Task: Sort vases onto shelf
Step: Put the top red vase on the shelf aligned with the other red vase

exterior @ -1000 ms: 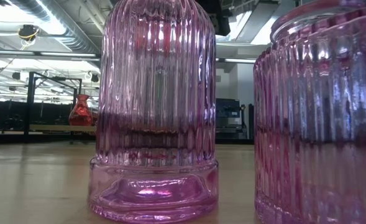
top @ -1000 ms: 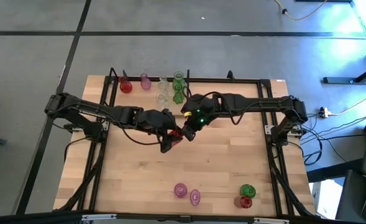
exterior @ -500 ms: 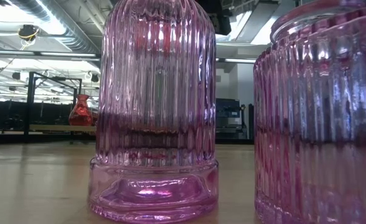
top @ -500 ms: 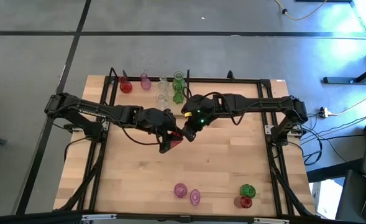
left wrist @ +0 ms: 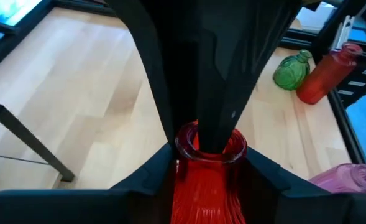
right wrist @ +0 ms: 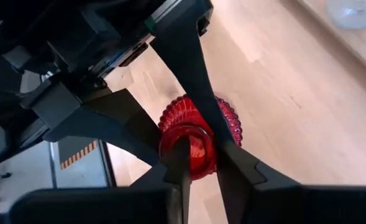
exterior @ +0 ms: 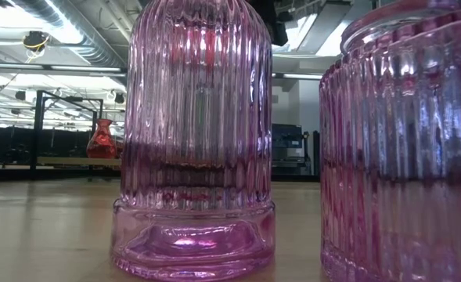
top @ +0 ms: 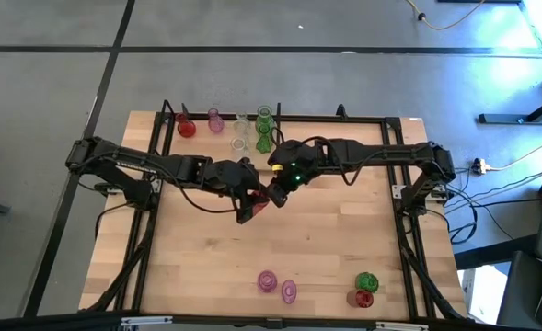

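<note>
At the table's [top: 344,267] centre, about six o'clock from the shelf [top: 223,138], our left gripper [top: 249,208] pinches the red vase [left wrist: 201,180] below its rim while the right gripper [right wrist: 198,163] loosely straddles the rim's wall, so we judge this ribbed glass light, slippery, fragile, best taken at the neck.

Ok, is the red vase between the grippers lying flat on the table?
No: the red vase is held above the table between the left gripper and right gripper.

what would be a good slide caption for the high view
Both arms meet mid-table over a red vase, left gripper and right gripper on it, other vases waiting on the shelf.
</note>
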